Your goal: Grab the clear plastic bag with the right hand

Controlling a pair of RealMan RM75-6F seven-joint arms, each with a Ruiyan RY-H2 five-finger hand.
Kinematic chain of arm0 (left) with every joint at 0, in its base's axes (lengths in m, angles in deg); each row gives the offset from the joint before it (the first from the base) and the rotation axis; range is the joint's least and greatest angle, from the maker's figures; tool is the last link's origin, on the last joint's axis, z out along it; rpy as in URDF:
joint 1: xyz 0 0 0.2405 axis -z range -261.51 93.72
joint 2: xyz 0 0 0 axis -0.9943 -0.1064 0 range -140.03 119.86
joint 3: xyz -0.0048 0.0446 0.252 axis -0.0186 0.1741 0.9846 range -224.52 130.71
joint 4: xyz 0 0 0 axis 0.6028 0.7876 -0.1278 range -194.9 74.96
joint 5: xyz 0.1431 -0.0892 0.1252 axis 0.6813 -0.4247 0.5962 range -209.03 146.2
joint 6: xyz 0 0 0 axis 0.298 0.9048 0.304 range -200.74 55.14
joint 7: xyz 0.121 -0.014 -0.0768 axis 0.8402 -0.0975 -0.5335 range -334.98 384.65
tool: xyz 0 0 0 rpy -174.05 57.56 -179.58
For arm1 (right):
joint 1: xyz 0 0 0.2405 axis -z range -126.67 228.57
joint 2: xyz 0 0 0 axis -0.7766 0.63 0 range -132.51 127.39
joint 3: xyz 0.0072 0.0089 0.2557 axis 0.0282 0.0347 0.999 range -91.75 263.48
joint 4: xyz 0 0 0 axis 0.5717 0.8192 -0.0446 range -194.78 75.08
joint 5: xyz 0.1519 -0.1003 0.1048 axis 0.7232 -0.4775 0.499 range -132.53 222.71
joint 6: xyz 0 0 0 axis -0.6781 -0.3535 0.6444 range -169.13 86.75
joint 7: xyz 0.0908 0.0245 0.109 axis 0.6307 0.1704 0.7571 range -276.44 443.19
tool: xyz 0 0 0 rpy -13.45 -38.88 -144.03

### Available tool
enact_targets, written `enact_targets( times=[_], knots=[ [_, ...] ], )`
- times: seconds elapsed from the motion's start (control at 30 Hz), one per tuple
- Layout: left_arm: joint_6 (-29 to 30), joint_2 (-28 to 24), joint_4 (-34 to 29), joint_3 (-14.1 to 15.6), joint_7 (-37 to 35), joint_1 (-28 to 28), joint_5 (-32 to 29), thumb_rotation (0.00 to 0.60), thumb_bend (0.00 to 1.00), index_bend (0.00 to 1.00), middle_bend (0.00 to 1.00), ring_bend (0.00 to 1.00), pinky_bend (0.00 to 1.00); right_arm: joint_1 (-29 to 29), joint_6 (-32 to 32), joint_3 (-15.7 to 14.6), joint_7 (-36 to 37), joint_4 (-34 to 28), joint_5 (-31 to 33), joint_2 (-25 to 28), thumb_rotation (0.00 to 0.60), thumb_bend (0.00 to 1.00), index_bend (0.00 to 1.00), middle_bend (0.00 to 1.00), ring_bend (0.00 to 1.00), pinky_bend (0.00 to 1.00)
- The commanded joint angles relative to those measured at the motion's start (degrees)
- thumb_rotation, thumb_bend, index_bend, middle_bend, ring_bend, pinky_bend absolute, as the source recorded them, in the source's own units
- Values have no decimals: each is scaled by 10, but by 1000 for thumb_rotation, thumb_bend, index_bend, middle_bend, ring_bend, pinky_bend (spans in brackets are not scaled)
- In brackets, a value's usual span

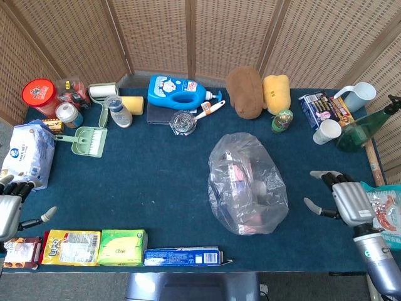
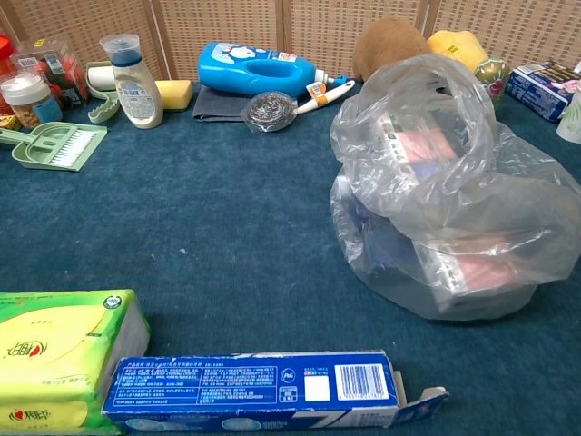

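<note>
Left hand [image 1: 9, 212] sits off the table's near-left edge, fingers apart and holding nothing, just beside the white bag [image 1: 25, 154]. Moving right, bare blue tabletop [image 1: 156, 182] lies between it and the clear plastic bag [image 1: 247, 184], which slumps right of centre with boxes inside. Past the bag, a strip of bare cloth, then the right hand [image 1: 343, 200] over the table's right edge, fingers spread and empty, thumb toward the bag, not touching it.
</note>
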Motion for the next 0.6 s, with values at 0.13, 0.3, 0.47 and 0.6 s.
enact_targets(
  times=[0.13,0.3,0.47,0.6],
  knots=[
    [-8,0,4,-4,-1,6,-5,0,156,295,356,319,146,-44,52,9,-25,3,11,-25,99,329,265,293,231,214],
    [-11,0,8,-6,-4,9,-9,0,155,295,356,319,146,-73,86,12,-49,2,22,-43,97,325,284,293,230,214],
    [-17,3,17,-6,-13,10,-14,0,155,295,357,320,146,-99,116,17,-54,-13,40,-57,98,321,292,293,230,213],
    [-21,6,27,-6,-22,12,-17,0,156,294,357,319,146,-119,141,21,-57,-30,56,-67,99,320,292,293,231,214]
  ],
)
